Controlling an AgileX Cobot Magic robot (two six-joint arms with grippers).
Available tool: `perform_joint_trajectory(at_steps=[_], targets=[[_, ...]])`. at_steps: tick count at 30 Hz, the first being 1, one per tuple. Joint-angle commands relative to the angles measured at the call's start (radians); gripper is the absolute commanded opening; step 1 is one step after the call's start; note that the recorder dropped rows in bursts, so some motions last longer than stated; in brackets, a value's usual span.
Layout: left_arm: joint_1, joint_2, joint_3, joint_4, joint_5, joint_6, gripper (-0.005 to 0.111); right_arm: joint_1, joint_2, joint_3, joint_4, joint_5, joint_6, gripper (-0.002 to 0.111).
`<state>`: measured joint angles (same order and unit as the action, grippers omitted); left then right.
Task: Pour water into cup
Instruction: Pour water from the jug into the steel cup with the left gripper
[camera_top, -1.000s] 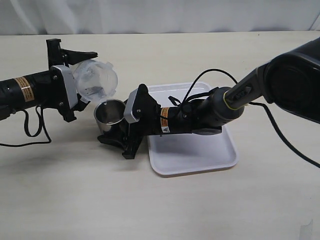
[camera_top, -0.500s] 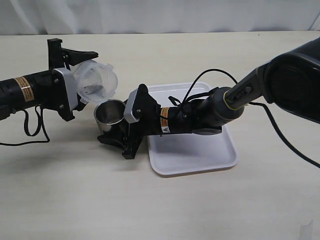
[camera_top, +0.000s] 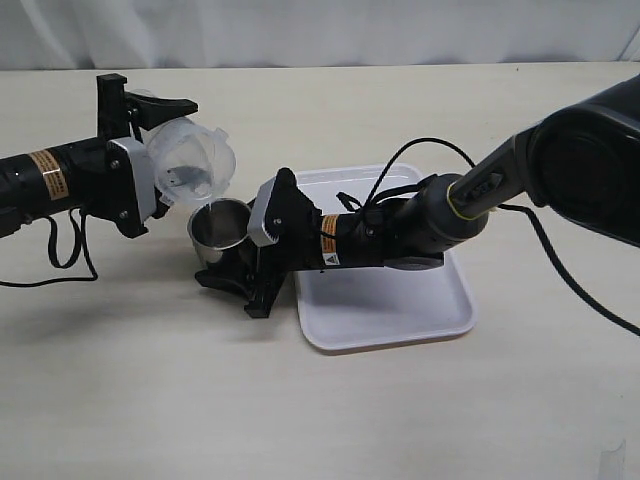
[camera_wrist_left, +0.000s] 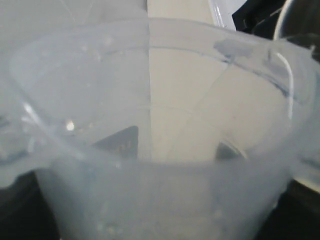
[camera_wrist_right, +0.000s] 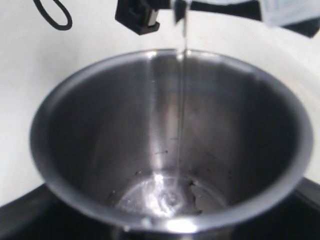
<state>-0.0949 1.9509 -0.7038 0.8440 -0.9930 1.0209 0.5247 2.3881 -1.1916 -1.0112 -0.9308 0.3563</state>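
Observation:
The shiny steel cup (camera_top: 219, 228) stands upright on the table, left of the tray. My right gripper (camera_top: 235, 270) is shut on the cup low down. The cup fills the right wrist view (camera_wrist_right: 100, 150); a thin stream of water (camera_wrist_right: 181, 100) falls into it and a pale pool (camera_wrist_right: 167, 197) glints on its bottom. My left gripper (camera_top: 140, 150) is shut on the translucent plastic beaker (camera_top: 192, 158), tipped with its mouth over the cup's rim. The beaker (camera_wrist_left: 165, 125) fills the left wrist view; two dark fingertips (camera_wrist_left: 120, 142) show through its wall.
A white tray (camera_top: 400, 305) lies right of the cup, under my right arm. Black cables (camera_top: 60, 250) loop on the table by the left arm and over the tray. The table's far edge runs along the back.
The left gripper has tipped the beaker a little further. Water now runs into the cup. The right arm and cup have not moved.

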Motion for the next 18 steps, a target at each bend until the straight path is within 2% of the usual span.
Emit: perform_joint_trajectory(at_steps=[1, 18], targets=[[-0.003, -0.006, -0.008, -0.024, -0.042, 0.057, 0.000, 0.001, -0.003, -0.001, -0.015, 0.017, -0.001, 0.004], [-0.003, -0.006, -0.008, -0.056, -0.082, 0.134, 0.000, 0.001, -0.003, -0.001, -0.015, 0.017, -0.001, 0.004]])
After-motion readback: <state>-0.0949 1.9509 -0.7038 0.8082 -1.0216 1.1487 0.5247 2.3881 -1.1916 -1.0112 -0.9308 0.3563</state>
